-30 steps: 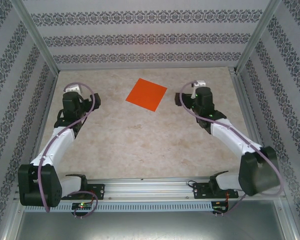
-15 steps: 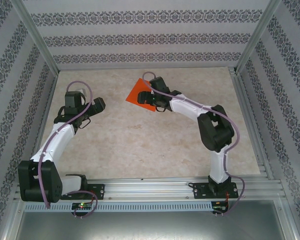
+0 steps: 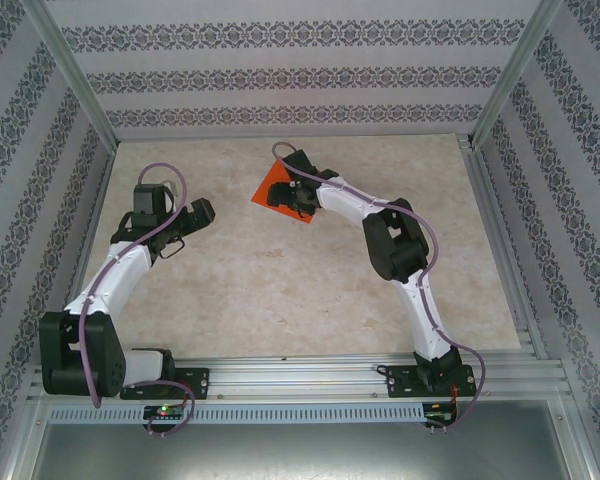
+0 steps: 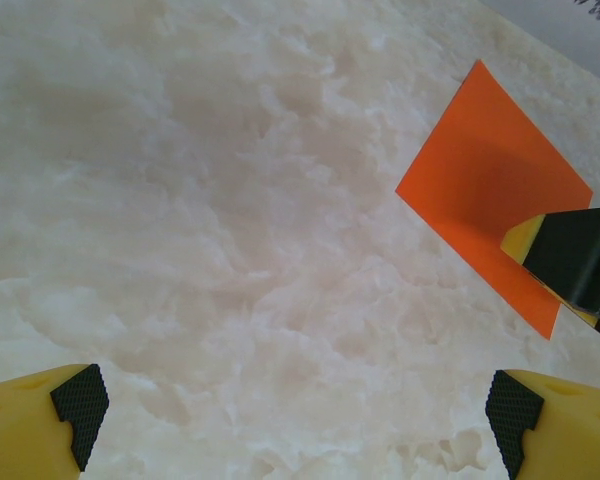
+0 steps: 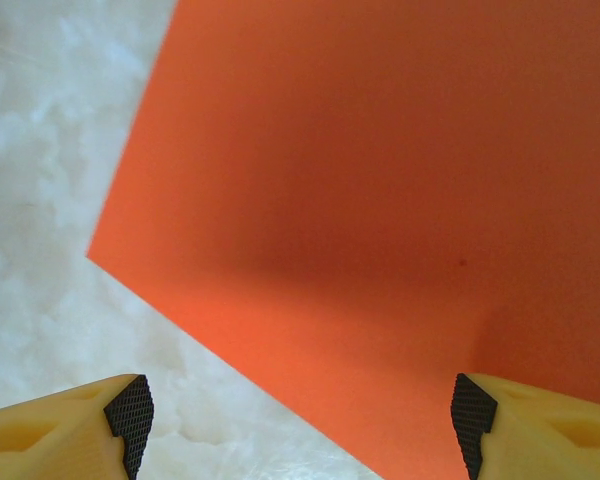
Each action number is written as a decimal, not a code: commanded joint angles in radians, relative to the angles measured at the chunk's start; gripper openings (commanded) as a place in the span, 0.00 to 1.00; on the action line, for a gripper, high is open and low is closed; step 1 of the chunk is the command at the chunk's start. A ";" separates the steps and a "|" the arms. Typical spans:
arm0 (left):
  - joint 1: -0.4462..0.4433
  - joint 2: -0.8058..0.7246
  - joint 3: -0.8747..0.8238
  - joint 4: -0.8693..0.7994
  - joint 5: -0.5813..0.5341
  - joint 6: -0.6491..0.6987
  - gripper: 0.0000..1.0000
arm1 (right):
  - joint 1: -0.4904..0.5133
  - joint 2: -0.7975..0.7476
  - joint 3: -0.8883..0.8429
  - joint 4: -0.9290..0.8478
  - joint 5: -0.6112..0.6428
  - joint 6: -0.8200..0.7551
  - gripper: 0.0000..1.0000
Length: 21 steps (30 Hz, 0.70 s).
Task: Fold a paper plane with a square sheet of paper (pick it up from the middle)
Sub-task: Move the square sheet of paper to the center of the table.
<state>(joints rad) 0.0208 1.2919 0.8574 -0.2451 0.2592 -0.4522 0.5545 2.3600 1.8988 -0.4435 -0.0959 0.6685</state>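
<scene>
Pickup step: square sheet of paper (image 5: 400, 180) lies flat near the tabletop's (image 3: 280, 290) far edge, right gripper (image 5: 300, 415) spread astride one edge, so it should probably centre over the middle before pinching; left gripper (image 4: 290, 410) spread, well apart.

- Square sheet of paper (image 5: 380, 130): plain bright orange-red.
- Desk (image 3: 280, 290): cream, marbled with pale veins.
- Fingers (image 5: 40, 435): yellow, with black cross-hatched pads (image 5: 130, 415).
- Walls (image 3: 280, 80): white, with dark floral stripes.
</scene>
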 commanded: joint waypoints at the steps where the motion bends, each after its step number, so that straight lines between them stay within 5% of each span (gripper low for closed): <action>1: 0.001 0.013 0.016 -0.023 0.023 -0.019 1.00 | 0.004 0.025 0.027 -0.077 -0.018 0.000 0.80; 8: -0.001 0.051 0.026 -0.018 0.045 -0.033 1.00 | 0.002 -0.004 -0.077 -0.137 -0.064 -0.118 0.80; 21: -0.005 0.094 0.025 -0.001 0.055 -0.051 1.00 | -0.021 -0.372 -0.694 -0.144 -0.133 -0.319 0.77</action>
<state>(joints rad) 0.0204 1.3766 0.8574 -0.2474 0.2966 -0.4808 0.5491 2.0022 1.3247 -0.4171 -0.2096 0.4072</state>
